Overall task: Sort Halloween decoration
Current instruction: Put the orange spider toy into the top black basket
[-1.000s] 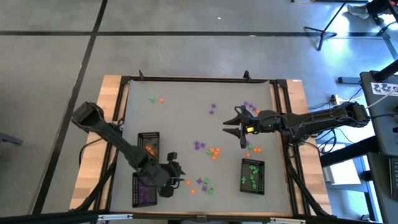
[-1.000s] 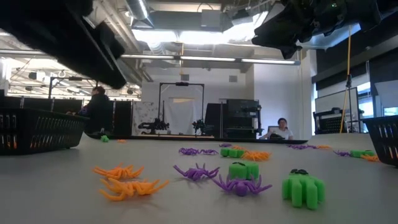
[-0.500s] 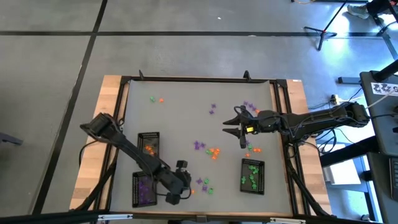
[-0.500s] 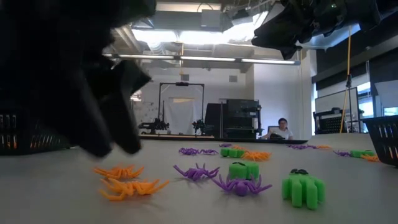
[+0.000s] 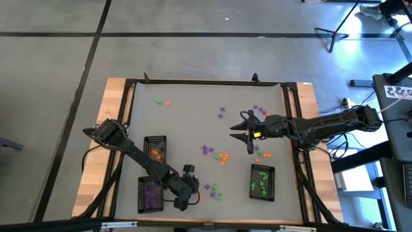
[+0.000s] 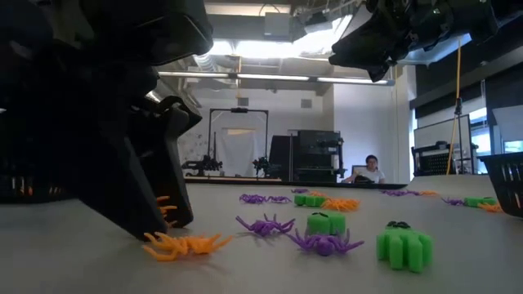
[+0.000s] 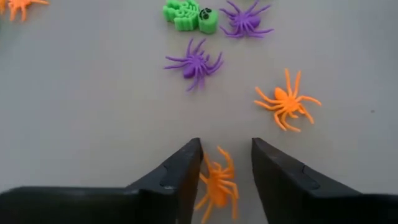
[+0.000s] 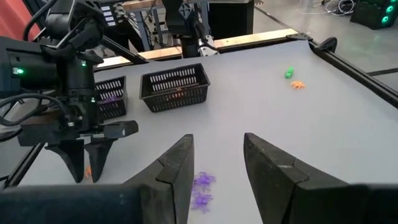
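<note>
The Halloween decoration is small plastic spiders and blocks in orange, purple and green, scattered over the grey table (image 5: 193,116). My left gripper (image 5: 190,193) is open near the table's near edge, its fingertips down at the tabletop (image 6: 159,229). In the left wrist view an orange spider (image 7: 217,183) lies on the table between its two fingers (image 7: 225,144). A second orange spider (image 7: 286,106), two purple ones (image 7: 194,62) and a green piece (image 7: 189,14) lie just beyond. My right gripper (image 5: 248,135) hangs open above mid-table (image 8: 214,140), over purple spiders (image 8: 202,180). My left gripper comes slanting down from the table's left and stands with one finger (image 7: 183,171) on each side of the orange spider, which lies flat on the table. The spider's legs (image 7: 208,168) reach up to that finger; I cannot tell whether they touch.
Three black mesh trays stand on the table: one with orange pieces (image 5: 154,149), one with purple (image 5: 149,195) at near left, one with green (image 5: 261,182) at near right. More trinkets lie mid-table (image 5: 215,154) and toward the far edge (image 5: 162,102). People sit in the room beyond.
My left gripper has come down to the tabletop beside the purple tray, ending with its fingers around an orange spider. The right arm has kept still.
</note>
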You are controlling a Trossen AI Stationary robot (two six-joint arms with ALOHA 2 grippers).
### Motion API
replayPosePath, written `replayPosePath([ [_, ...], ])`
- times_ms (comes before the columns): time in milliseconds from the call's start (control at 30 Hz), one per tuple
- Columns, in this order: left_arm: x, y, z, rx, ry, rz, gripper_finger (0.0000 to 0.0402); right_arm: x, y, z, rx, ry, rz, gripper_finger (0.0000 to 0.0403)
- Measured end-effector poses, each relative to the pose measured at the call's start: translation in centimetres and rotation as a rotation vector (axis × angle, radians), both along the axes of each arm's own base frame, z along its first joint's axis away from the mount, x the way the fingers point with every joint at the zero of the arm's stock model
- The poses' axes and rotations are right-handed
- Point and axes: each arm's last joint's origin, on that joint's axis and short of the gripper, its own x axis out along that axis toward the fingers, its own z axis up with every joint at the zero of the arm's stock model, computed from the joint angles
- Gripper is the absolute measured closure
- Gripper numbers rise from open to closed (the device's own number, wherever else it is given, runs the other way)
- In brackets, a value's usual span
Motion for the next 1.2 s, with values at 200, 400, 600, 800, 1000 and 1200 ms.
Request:
replayPosePath([
  [200,-0.1,0.2,-0.1,0.019,0.004,0.013,0.0348,0.0,0.0,0.0,0.000,0.000,0.000,0.0265],
  [400,-0.1,0.6,0.7,-0.002,0.001,0.040,0.0394,0.0,0.0,0.0,0.000,0.000,0.000,0.0265],
  [600,-2.0,2.7,4.7,0.047,0.052,0.133,0.0399,0.0,0.0,0.0,0.000,0.002,0.000,0.0265],
  [800,-6.6,5.2,9.8,0.159,0.133,0.312,0.0401,0.0,0.0,0.0,0.000,0.002,0.000,0.0265],
  [1000,-11.4,7.7,12.3,0.204,0.170,0.484,0.0401,0.0,0.0,0.0,-0.001,0.002,0.000,0.0265],
  [1200,-15.5,9.9,10.4,0.079,0.109,0.637,0.0398,0.0,0.0,0.0,-0.001,0.002,0.001,0.0265],
])
